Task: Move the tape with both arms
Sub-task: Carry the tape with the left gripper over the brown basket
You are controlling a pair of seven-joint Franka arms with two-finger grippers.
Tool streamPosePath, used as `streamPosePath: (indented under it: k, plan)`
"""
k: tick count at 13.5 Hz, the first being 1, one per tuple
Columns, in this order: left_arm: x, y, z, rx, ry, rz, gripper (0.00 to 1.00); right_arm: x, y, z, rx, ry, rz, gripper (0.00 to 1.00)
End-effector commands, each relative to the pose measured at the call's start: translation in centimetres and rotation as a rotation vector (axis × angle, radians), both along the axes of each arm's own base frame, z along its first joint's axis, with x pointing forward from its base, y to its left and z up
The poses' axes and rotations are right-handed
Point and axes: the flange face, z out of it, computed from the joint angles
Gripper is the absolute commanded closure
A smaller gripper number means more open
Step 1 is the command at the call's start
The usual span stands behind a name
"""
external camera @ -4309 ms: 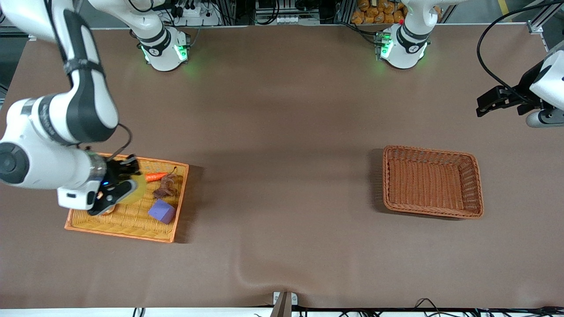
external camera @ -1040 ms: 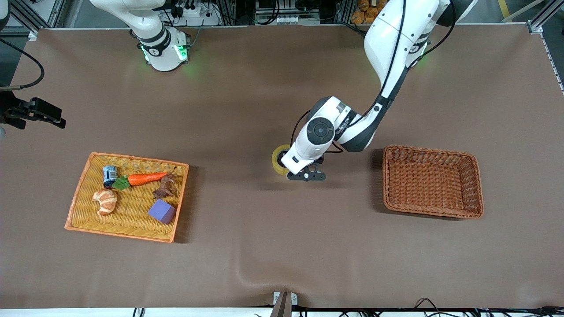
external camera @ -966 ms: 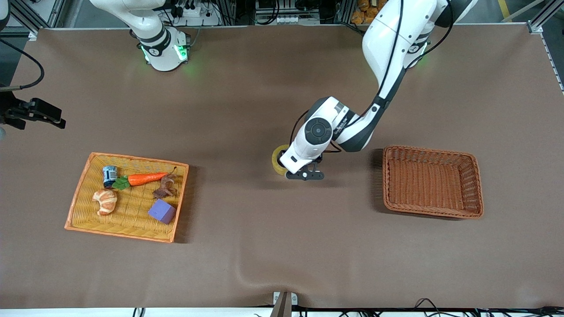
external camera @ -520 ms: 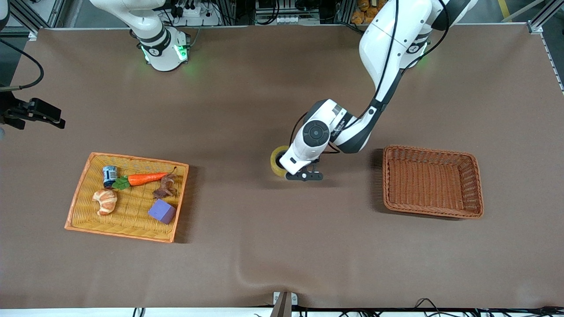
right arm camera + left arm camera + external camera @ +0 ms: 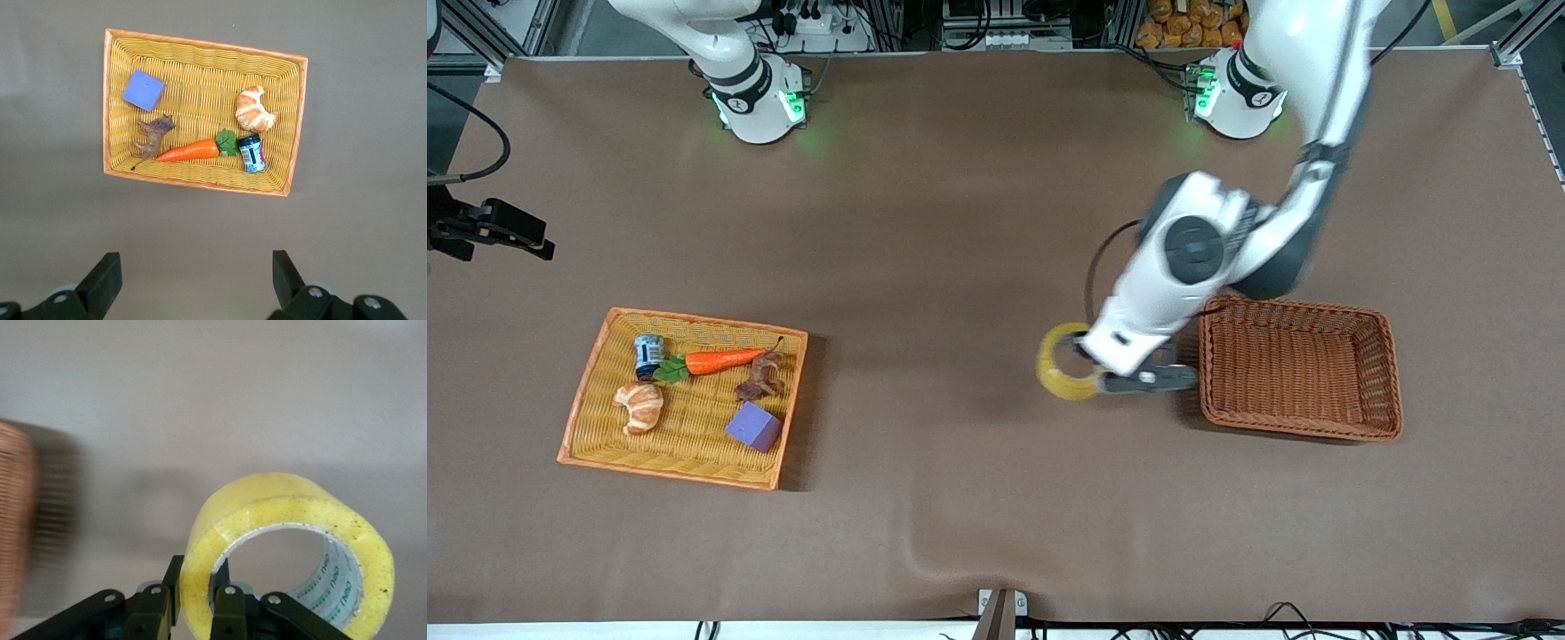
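Tape (image 5: 1065, 373), one yellow roll, hangs in the air just beside the brown basket (image 5: 1383, 373), toward the right arm's end of the table. The left gripper (image 5: 1089, 363) pinches the roll's wall, one finger inside the hole. That basket has nothing in it. Well apart from it, one orange tray (image 5: 113, 100) holds one purple cube (image 5: 143, 90), one toy animal (image 5: 155, 134), one carrot (image 5: 190, 152), one croissant (image 5: 254, 110) and one small can (image 5: 253, 153). The right gripper (image 5: 193, 280) waits high above the tray, fingers spread wide, tips fully in view.
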Motion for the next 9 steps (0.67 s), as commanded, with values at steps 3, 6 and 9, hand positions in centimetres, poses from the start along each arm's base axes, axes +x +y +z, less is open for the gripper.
streamPosePath:
  k: [3,6,9]
  plan:
    - [2.1,16.1,0.8,0.046,0.045,-0.177,1.0,-0.2,-0.4,0.6,-0.012,-0.006,-0.006,0.0]
    - [1.8,23.3,-3.0,0.043,0.114,-0.228,1.0,-0.1,-0.4,0.6,0.0,-0.011,-0.01,0.0]
    - [1.3,26.7,-7.2,0.033,0.168,-0.184,1.0,0.0,0.1,0.8,0.005,-0.026,-0.034,0.0]
